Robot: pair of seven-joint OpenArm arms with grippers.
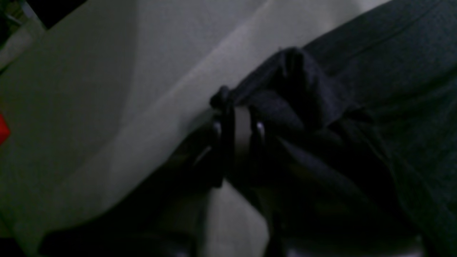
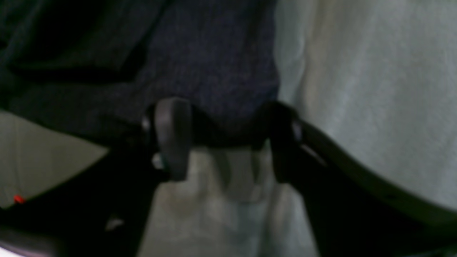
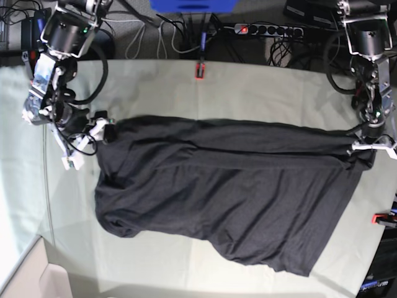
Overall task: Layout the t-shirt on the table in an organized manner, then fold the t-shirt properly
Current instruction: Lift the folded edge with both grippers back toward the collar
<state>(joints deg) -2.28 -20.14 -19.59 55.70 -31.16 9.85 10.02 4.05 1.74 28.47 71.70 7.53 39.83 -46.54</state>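
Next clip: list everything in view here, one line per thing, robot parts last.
t-shirt: 1, black, spread across the table's middle, top edge stretched between both hands
table: 1, pale grey-green cloth cover, fills most of the base view
red clamps: 2 seen, one at the far edge, one at the base view's right edge
power strip: 1, black with a red switch, behind the table
cables: several, dark and white, behind the table
blue object: 1, top centre, mostly cut off
left hand: 1, black, shut on a bunched t-shirt corner
right hand: 1, black, fingers apart at the t-shirt's edge, fabric between them
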